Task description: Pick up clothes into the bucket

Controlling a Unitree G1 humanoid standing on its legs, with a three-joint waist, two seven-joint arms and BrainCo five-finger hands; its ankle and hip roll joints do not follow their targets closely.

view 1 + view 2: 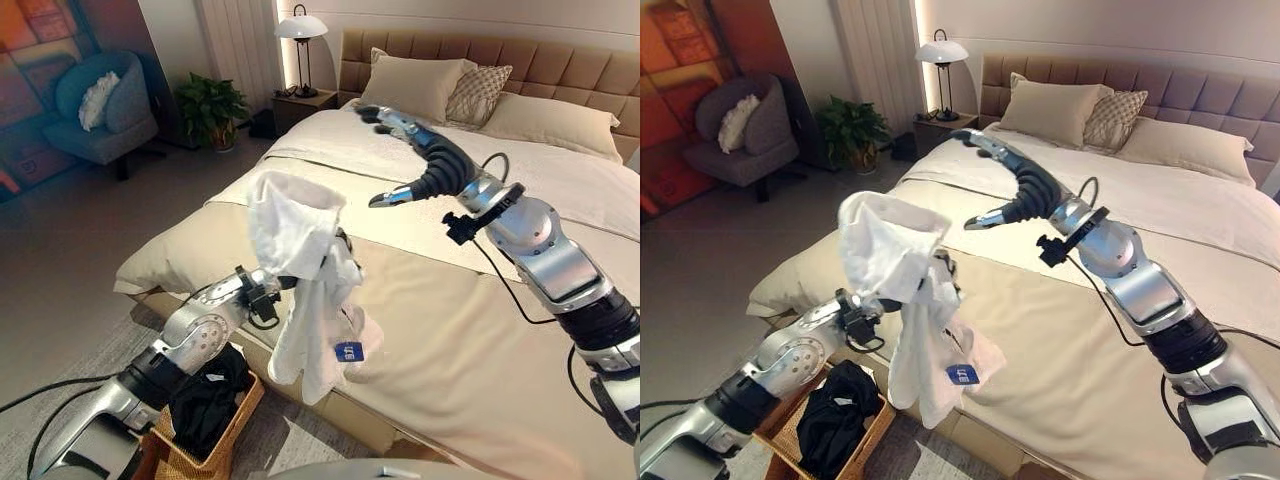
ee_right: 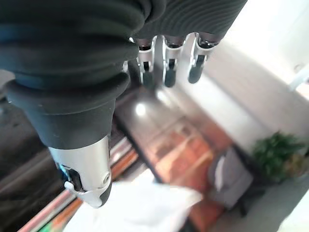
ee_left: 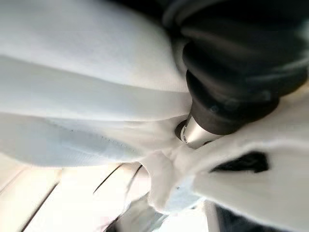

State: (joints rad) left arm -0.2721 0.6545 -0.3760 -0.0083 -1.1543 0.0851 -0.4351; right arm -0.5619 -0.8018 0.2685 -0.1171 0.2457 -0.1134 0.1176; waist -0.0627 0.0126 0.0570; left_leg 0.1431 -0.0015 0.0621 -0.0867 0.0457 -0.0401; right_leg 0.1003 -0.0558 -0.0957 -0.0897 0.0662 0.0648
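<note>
A white garment (image 1: 300, 270) with a small blue tag hangs from my left hand (image 3: 195, 133) beside the bed's near edge, part of it draped over the hand. In the left wrist view the thumb digs into the bunched cloth. Below it on the floor stands a woven basket (image 1: 238, 422) holding black clothes (image 1: 205, 400). My right hand (image 1: 435, 165) is raised above the middle of the bed, fingers straight and apart from the thumb, holding nothing.
The beige bed (image 1: 450, 340) fills the right half, with pillows (image 1: 420, 85) at the padded headboard. A nightstand with a lamp (image 1: 302, 30), a potted plant (image 1: 210, 105) and a blue armchair (image 1: 100, 105) stand at the far left. Bare floor lies left of the bed.
</note>
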